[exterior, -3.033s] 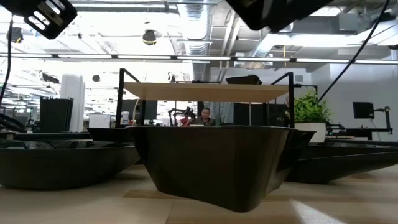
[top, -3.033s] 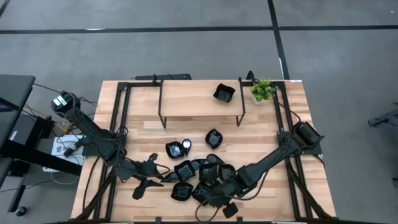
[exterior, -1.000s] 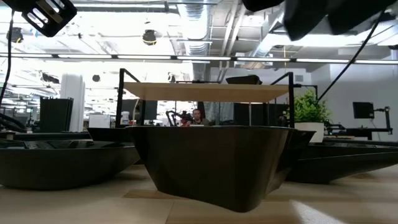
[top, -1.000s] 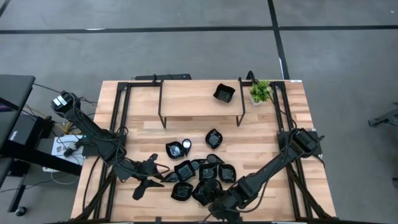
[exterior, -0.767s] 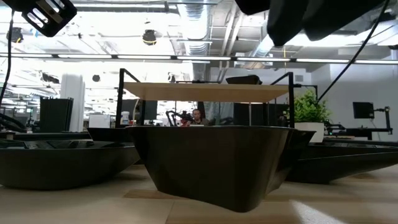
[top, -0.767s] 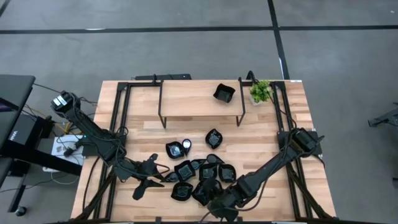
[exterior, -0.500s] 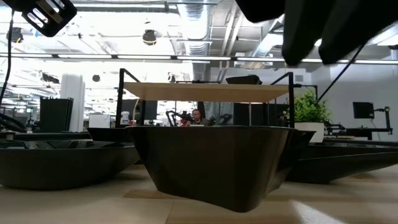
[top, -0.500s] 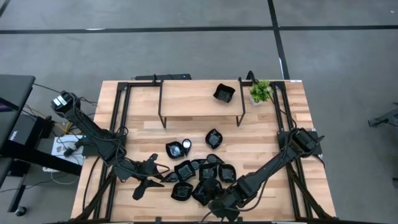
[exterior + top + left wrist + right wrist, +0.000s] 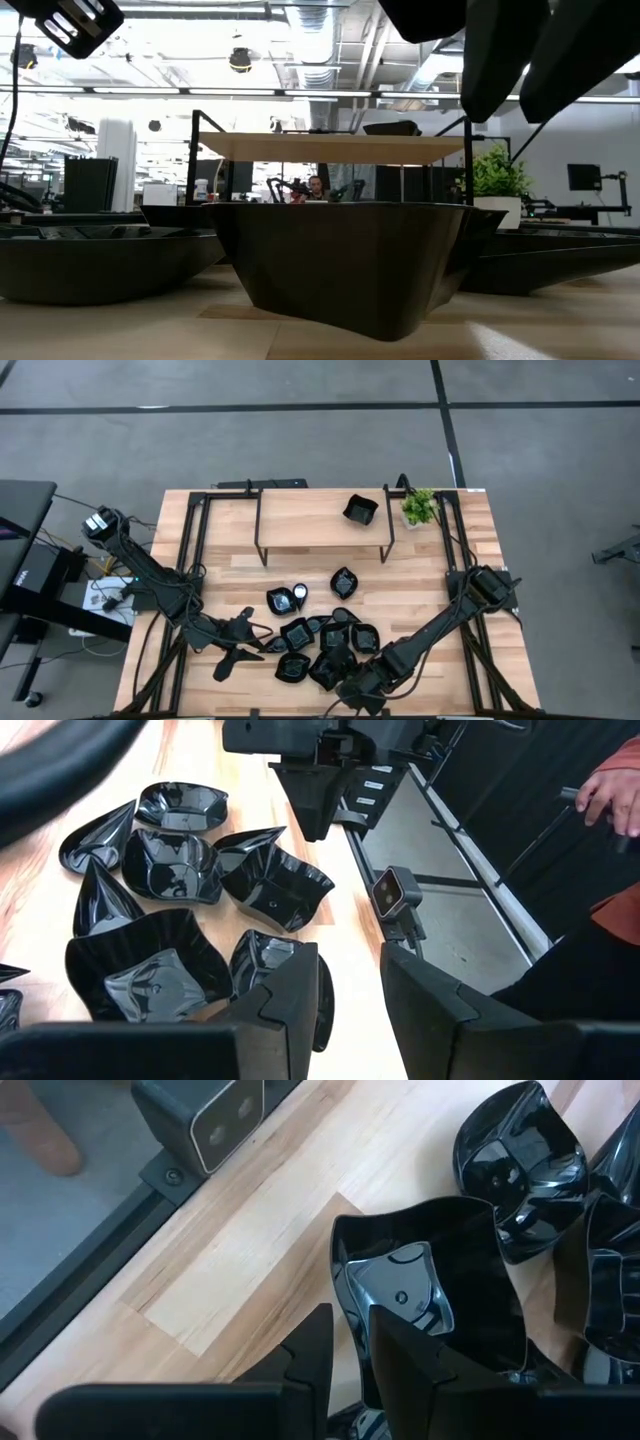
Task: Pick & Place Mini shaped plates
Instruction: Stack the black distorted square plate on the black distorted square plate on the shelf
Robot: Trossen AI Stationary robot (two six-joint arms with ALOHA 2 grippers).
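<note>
Since three seconds ago the right gripper (image 9: 352,688) has pulled back out of the pile of plates (image 9: 322,644) to the table's (image 9: 420,585) front edge, and over the last second its fingers have come further into the low view. It hangs above a square plate (image 9: 432,1285) that sits on the wood just beside the small camera (image 9: 200,1115) mounted on that edge. Its fingers are a narrow gap apart and hold nothing. From the wrist they line up over the plate's near wall, but the low view shows the tips clear above the rim.

The left gripper (image 9: 262,648) waits at the left side of the pile, fingers spread and empty, with a plate just beside one finger.

Small white labels (image 9: 365,786) on the right arm are too small to read.

Bare wood lies open to the right of the pile and between the pile and the raised shelf (image 9: 300,520). Three plates stand apart behind the pile: a small teardrop-shaped one (image 9: 288,598) and two with pointed corners. One plate (image 9: 360,510) rests on the shelf, near the potted plant (image 9: 421,505). All the plates look empty.

A person's hand (image 9: 612,800) and a reddish sleeve show beyond the table's front edge.
</note>
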